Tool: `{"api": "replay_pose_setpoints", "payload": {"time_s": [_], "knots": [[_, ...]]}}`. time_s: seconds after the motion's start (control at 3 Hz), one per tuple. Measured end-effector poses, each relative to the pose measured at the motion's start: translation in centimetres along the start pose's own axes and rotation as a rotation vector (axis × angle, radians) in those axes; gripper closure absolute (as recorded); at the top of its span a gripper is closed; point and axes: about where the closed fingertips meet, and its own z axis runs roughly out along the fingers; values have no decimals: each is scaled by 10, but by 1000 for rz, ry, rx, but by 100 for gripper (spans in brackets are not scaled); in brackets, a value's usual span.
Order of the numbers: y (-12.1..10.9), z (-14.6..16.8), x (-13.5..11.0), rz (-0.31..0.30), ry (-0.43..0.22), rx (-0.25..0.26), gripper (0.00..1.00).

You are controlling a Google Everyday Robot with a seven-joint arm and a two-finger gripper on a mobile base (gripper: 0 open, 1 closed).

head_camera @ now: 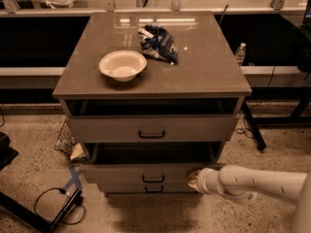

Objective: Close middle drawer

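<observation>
The middle drawer [121, 173] of the grey-beige cabinet [151, 79] stands partly pulled out, and its dark inside shows above its flat front. Its small black bar handle [152, 178] is at the centre of the front. My gripper [193, 179], at the end of a white arm [252, 183] reaching in from the right, is against the right end of that drawer front. The lowest drawer front [154, 189] shows just beneath it.
The top drawer [151, 128] is also slightly open. A white bowl [122, 65] and a blue chip bag [158, 43] lie on the cabinet top. A water bottle [241, 52] stands behind on the right. Cables [53, 203], blue tape [73, 177] and a wire basket [63, 139] are on the floor at the left.
</observation>
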Motion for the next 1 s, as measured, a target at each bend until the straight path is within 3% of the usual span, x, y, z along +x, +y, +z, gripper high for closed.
{"api": "replay_pose_setpoints", "payload": {"time_s": [0.67, 1.0], "knots": [[-51, 12, -24, -48, 12, 19, 100], [-55, 14, -27, -57, 15, 17, 100]]}}
